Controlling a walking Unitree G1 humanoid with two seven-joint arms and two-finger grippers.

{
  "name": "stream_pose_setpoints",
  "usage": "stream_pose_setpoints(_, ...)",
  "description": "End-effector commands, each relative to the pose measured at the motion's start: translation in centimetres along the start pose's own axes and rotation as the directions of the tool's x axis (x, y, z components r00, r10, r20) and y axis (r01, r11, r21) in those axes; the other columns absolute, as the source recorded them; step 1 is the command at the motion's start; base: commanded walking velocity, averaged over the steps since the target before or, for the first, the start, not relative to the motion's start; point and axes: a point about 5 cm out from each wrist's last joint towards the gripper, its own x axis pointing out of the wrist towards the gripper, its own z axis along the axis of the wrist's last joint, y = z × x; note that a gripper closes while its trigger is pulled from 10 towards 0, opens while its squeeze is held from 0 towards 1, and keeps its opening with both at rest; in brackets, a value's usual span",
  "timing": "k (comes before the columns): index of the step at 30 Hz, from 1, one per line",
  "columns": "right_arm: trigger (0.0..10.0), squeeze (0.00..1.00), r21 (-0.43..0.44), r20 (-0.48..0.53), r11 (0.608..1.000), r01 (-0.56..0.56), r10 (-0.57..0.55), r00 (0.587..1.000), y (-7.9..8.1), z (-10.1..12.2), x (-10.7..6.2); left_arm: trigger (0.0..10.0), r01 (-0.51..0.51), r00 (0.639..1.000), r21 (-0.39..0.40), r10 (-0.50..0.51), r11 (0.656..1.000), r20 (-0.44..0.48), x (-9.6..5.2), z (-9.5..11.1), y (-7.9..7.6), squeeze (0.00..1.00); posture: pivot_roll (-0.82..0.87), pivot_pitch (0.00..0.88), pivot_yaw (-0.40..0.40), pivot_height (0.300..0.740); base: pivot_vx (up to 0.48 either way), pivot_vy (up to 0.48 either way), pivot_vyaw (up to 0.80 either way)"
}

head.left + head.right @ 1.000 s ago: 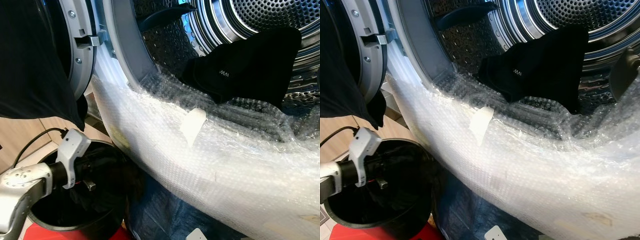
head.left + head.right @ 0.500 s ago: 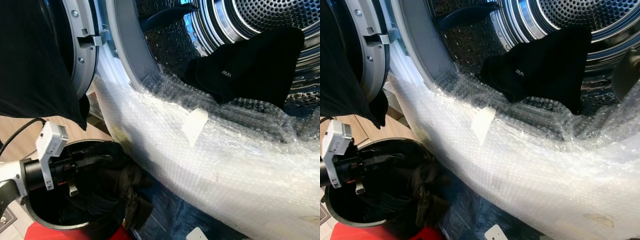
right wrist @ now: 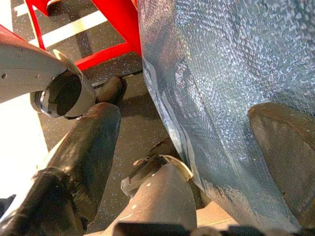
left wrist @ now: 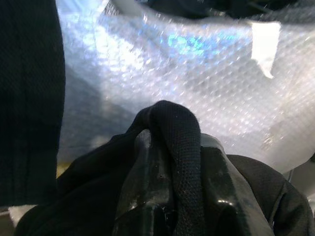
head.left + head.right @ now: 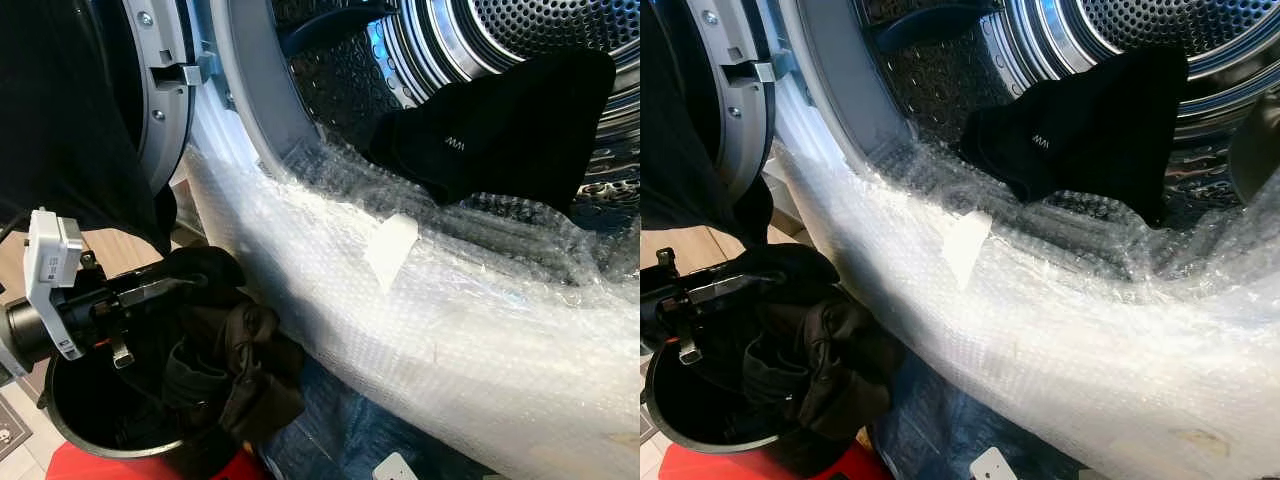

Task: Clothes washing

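Note:
My left gripper (image 5: 188, 286) is held just above a black bucket (image 5: 80, 437) at the lower left, shut on a black garment (image 5: 232, 352). The cloth hangs from the fingers in a crumpled bunch, partly over the bucket's rim. In the left wrist view the same garment (image 4: 173, 129) lies draped over the black fingers (image 4: 147, 196). A second black garment (image 5: 500, 115) with small white lettering lies inside the open washer drum (image 5: 340, 90). My right arm hangs idle low by the machine's front.
Bubble wrap (image 5: 450, 320) with a strip of white tape (image 5: 390, 250) covers the drum's lower lip and the machine's front. The open door (image 5: 165, 110) stands at the left with dark cloth (image 5: 50, 120) over it. A red stool (image 5: 75, 468) carries the bucket.
My left gripper has risen out of the bucket and drawn back to the left, pulling the black garment up with it. The camera has shifted slightly.

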Motion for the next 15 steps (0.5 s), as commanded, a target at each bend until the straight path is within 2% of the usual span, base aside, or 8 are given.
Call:
stream_pose_setpoints(1, 10.0, 0.0, 0.016, -0.018, 1.0, 0.004, -0.004, 1.0, -0.1, -0.5, -0.1, 0.0, 0.006, 1.0, 0.052, -0.007, 0.999, 0.017, -0.4, 1.1, -0.4, 0.0, 0.14, 0.073, -0.054, 0.74, 0.0, 0.0, 0.0)
stream_pose_setpoints(4, 10.0, 0.0, 0.017, -0.019, 1.0, 0.005, -0.004, 1.0, -0.1, -0.5, -0.1, 0.0, -0.009, 1.0, 0.04, 0.009, 0.999, 0.011, -0.7, 0.9, -0.4, 0.0, 0.14, 0.073, -0.054, 0.74, 0.0, 0.0, 0.0)
stream_pose_setpoints(7, 10.0, 0.0, 0.019, -0.019, 1.0, 0.005, -0.005, 1.0, -0.2, -0.6, -0.2, 0.0, -0.066, 0.997, 0.031, 0.067, 0.997, -0.029, -1.4, 0.3, 0.0, 0.0, 0.14, 0.077, -0.057, 0.74, 0.0, 0.0, 0.0)
stream_pose_setpoints(9, 10.0, 0.0, 0.02, -0.018, 1.0, 0.004, -0.004, 1.0, -0.2, -0.5, -0.2, 0.0, -0.177, 0.978, 0.042, 0.181, 0.983, -0.104, -2.1, -1.0, 1.1, 0.0, 0.14, 0.083, -0.059, 0.74, 0.0, 0.0, 0.0)
stream_pose_setpoints(13, 10.0, 0.0, 0.02, -0.018, 1.0, 0.004, -0.003, 1.0, -0.2, -0.6, -0.2, 0.0, -0.236, 0.962, 0.053, 0.241, 0.97, -0.126, -2.5, -1.5, 1.7, 0.0, 0.14, 0.085, -0.064, 0.74, 0.0, 0.0, 0.0)
stream_pose_setpoints(14, 10.0, 0.0, 0.02, -0.018, 1.0, 0.004, -0.003, 1.0, -0.2, -0.6, -0.2, 0.0, -0.317, 0.933, 0.078, 0.325, 0.945, -0.153, -3.0, -2.2, 2.5, 0.0, 0.14, 0.085, -0.064, 0.74, 0.0, 0.0, 0.0)
stream_pose_setpoints(15, 10.0, 0.0, 0.019, -0.019, 1.0, 0.004, -0.003, 1.0, -0.2, -0.6, -0.2, 0.0, -0.354, 0.917, 0.084, 0.364, 0.931, -0.162, -3.2, -2.5, 2.9, 0.0, 0.14, 0.085, -0.064, 0.74, 0.0, 0.0, 0.0)
